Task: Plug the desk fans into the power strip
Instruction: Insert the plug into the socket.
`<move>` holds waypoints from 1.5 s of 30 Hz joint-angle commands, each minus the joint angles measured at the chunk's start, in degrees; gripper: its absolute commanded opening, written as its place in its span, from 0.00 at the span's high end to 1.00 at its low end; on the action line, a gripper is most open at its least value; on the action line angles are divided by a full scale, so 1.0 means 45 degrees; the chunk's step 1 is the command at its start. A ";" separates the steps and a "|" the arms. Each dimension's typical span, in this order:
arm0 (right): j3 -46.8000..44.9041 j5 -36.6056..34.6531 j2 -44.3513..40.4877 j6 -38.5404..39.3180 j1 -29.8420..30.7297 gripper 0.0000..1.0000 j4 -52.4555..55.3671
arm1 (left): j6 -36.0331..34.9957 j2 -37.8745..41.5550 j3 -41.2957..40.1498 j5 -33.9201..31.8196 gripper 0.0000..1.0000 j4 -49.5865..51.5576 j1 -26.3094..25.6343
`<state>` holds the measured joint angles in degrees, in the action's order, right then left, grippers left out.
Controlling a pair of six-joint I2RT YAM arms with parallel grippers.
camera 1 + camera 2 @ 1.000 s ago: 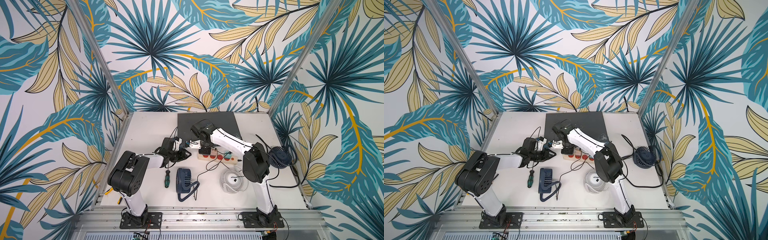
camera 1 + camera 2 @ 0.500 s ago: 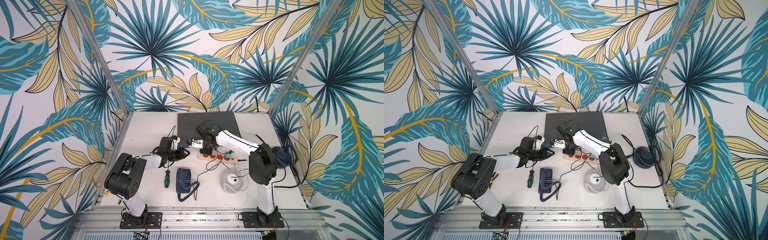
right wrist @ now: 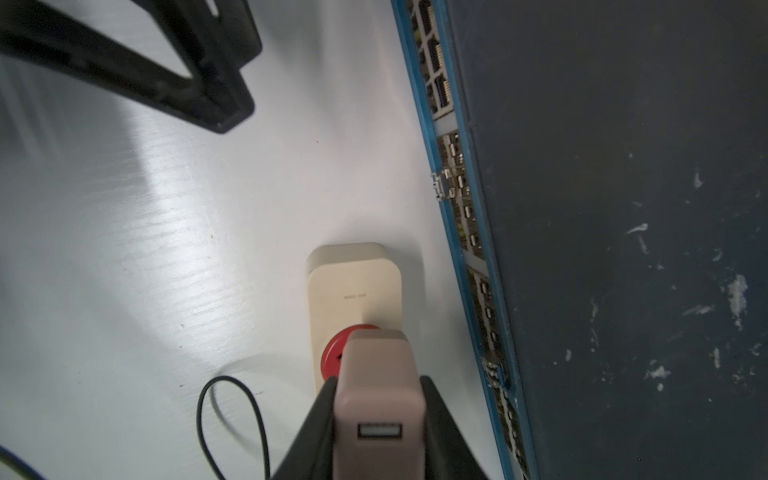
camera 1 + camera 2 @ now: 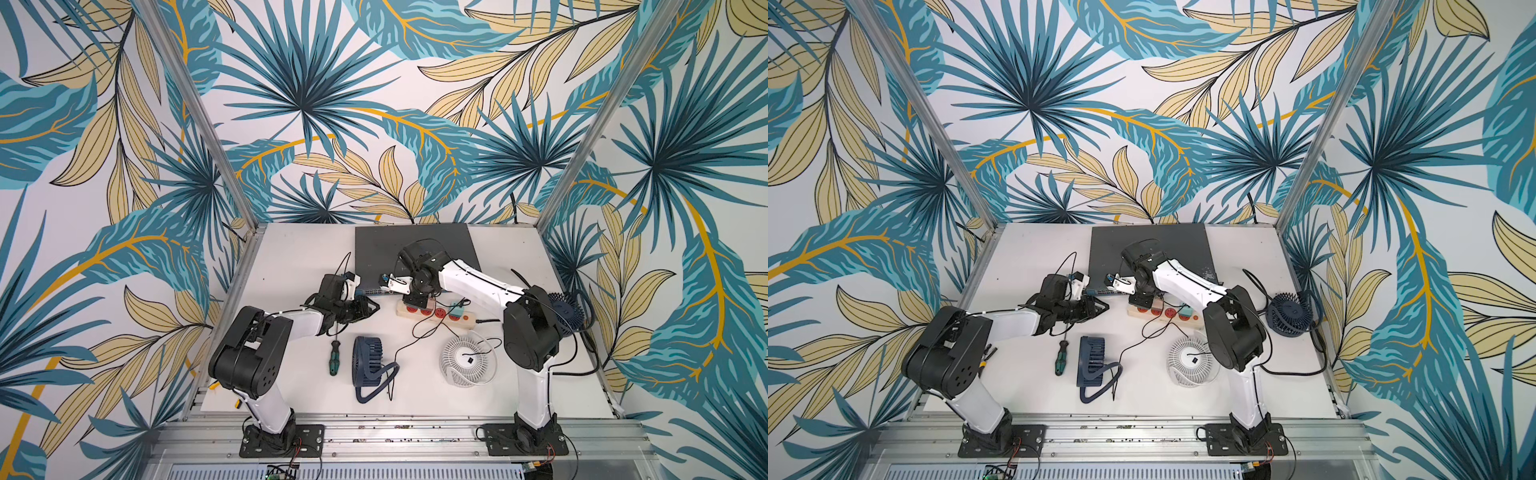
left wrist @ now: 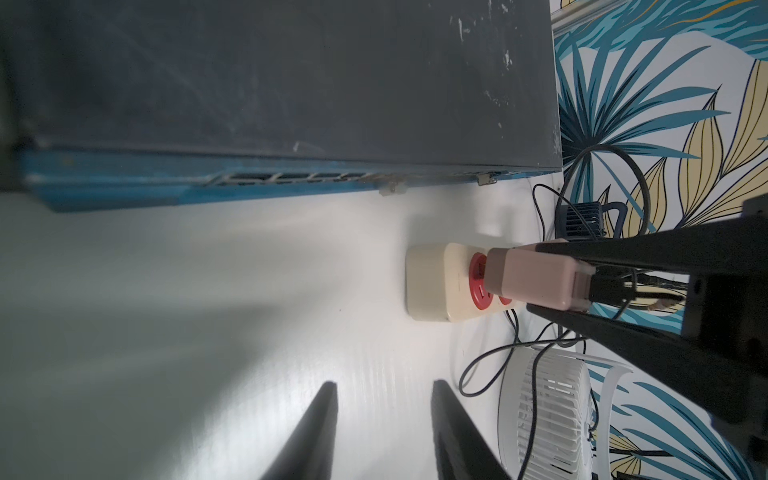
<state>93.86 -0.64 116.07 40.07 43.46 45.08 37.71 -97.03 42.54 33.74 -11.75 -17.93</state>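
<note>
While a pinkish adapter (image 3: 378,407) is clamped between the jaws of the right gripper (image 3: 378,384), its nose is held at the end red socket (image 3: 332,355) of the power strip (image 3: 353,282).
The left gripper (image 5: 383,384) is seen nearby with fingers (image 5: 316,428) apart and empty. The strip is laid on the table (image 3: 166,249) just beside the network switch (image 3: 623,208), with a white desk fan (image 4: 467,359) near. Insertion is judged to be in hand; seating cannot be told. A straight push is called for next, with the strip steadied against sliding.
</note>
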 commanded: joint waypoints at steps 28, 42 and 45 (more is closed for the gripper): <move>-0.3219 -0.2595 0.1132 -0.0438 -0.1492 1.00 0.0622 | -0.0685 0.0377 0.0521 0.1104 0.59 0.0413 -0.0210; -0.2922 -0.1466 0.1187 -0.0974 -0.1090 1.00 -0.0339 | -0.1059 0.1106 0.0430 0.0427 0.59 0.0690 -0.0243; -0.2239 -0.0643 -0.0091 -0.1295 -0.0907 0.78 -0.0862 | -0.1236 0.1502 0.0438 0.0033 0.55 0.0870 -0.0248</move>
<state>86.32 0.99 112.86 37.17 40.71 37.08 33.93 -92.71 43.44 35.97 -8.88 -18.83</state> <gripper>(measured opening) 0.292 0.441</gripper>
